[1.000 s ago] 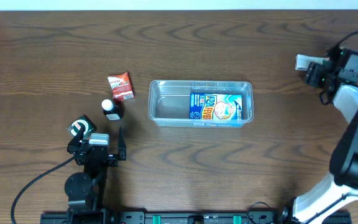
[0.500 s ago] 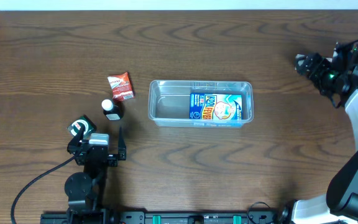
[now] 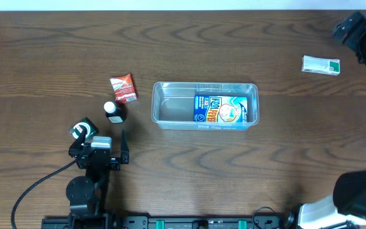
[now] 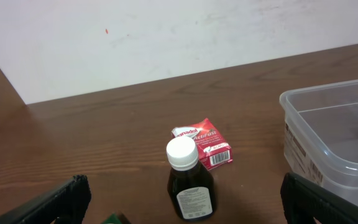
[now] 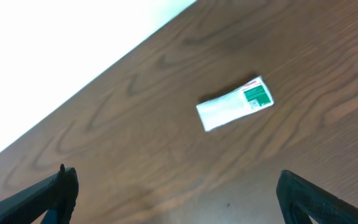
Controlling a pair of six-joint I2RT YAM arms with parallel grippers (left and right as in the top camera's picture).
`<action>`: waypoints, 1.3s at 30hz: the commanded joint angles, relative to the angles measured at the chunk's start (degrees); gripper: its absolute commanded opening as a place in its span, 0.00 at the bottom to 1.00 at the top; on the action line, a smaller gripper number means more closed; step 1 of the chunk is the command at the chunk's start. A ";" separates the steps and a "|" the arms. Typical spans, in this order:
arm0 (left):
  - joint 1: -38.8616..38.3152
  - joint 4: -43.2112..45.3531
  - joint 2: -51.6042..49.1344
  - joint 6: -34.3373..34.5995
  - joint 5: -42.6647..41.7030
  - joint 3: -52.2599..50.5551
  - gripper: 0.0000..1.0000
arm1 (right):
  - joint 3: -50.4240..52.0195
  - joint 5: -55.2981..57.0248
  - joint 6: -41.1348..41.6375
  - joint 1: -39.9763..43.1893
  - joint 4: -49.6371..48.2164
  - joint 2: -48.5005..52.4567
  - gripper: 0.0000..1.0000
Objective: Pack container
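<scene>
Both pairs of jaws stand wide apart with nothing between them.

From overhead, the left gripper (image 3: 100, 141) sits low at the near left of the table (image 3: 234, 172), its arm folded close over its base and its fingers pointing toward the far edge. A dark bottle with a white cap (image 3: 114, 112) stands just ahead of it, and a red packet (image 3: 123, 88) lies just beyond that. The container (image 3: 170, 105) lies mid-table, to the right of the bottle, with a blue packet (image 3: 224, 109) flat in its right half. The right gripper (image 3: 350, 27) is at the far right corner, near a white and green packet (image 3: 321, 65).

The left wrist view looks level across the table: bottle upright in the centre, red packet behind it, container wall at the right edge.

The right wrist view looks down at a tilt on the white and green packet, which lies alone on the wood.
</scene>
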State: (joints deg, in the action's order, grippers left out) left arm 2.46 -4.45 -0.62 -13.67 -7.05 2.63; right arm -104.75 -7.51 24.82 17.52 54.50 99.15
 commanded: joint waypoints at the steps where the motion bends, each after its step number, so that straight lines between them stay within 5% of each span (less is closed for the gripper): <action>1: -0.17 -0.81 0.39 0.28 0.04 -1.51 0.98 | 0.11 3.13 3.04 0.92 -0.11 7.13 0.99; 11: -0.17 -0.81 0.39 0.31 0.04 -1.51 0.98 | 0.11 3.61 13.79 4.46 -6.16 19.71 0.99; 18: -0.17 -0.83 0.39 0.28 0.04 -1.51 0.98 | 0.13 3.67 13.94 3.32 -14.75 24.55 0.99; 39: -0.17 -0.81 0.39 0.31 0.04 -1.51 0.98 | 0.17 1.66 14.08 1.57 -19.96 35.32 0.99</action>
State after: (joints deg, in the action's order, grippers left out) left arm 2.46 -4.45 -0.62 -13.67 -7.05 2.63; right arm -104.25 -4.54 38.59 19.62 35.16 132.20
